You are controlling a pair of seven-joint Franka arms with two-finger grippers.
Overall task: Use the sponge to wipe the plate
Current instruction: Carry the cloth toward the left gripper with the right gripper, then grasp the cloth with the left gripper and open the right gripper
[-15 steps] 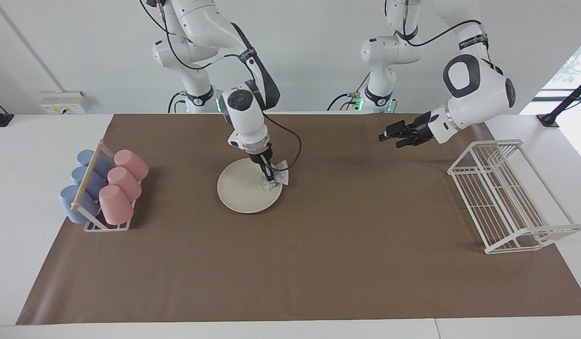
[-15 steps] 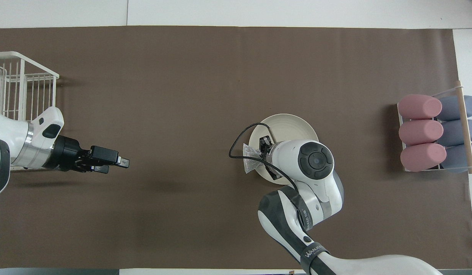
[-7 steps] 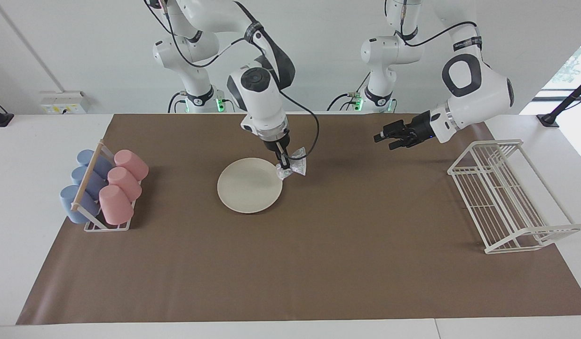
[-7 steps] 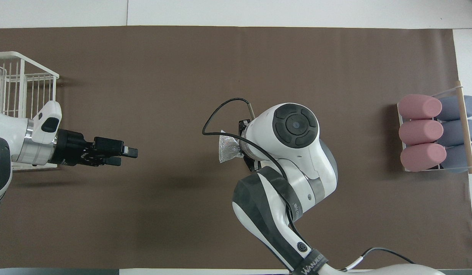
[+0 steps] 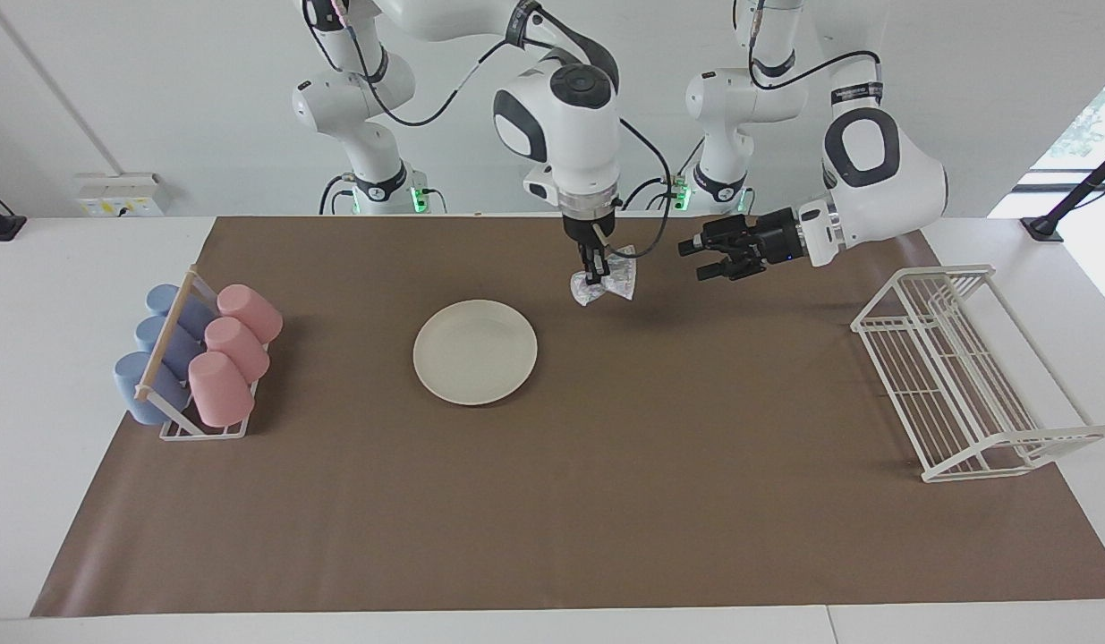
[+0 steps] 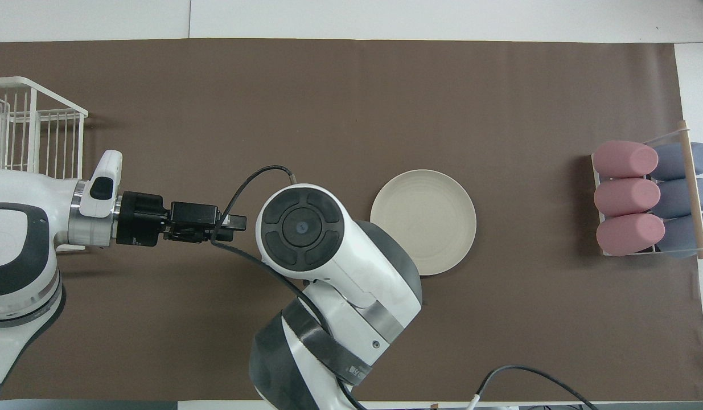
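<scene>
Cup rack [image 5: 172,407] at the right arm's end of the surface holds three pink cups [image 5: 234,344] and three blue cups [image 5: 154,344], all lying tilted, pink row toward the plate. White wire rack [image 5: 955,376] at the left arm's end, nothing in it. Plate [image 5: 475,351] lies flat on the brown mat [image 5: 606,501] near the middle, bare, nothing touching it. Right gripper [image 5: 593,273] is up in the air over bare mat beside the plate, toward the left arm's end, fingers pinched closed on the sponge [image 5: 606,286], which hangs crumpled from the tips, clear of the plate. In the overhead view the right arm's wrist covers the sponge and gripper completely. Left gripper [image 5: 702,257] hovers over the mat just beside the sponge, pointing sideways at it, fingers spread apart, holding nothing, not touching the sponge. A black cable loops from the right wrist between the two grippers. Versus a second ago: the sponge was pressed on the plate's edge by the right gripper; it has since been lifted off and carried sideways toward the left arm. Plate did not move. Left gripper has crept in toward the middle from near the wire rack. Cups and both racks unchanged.
</scene>
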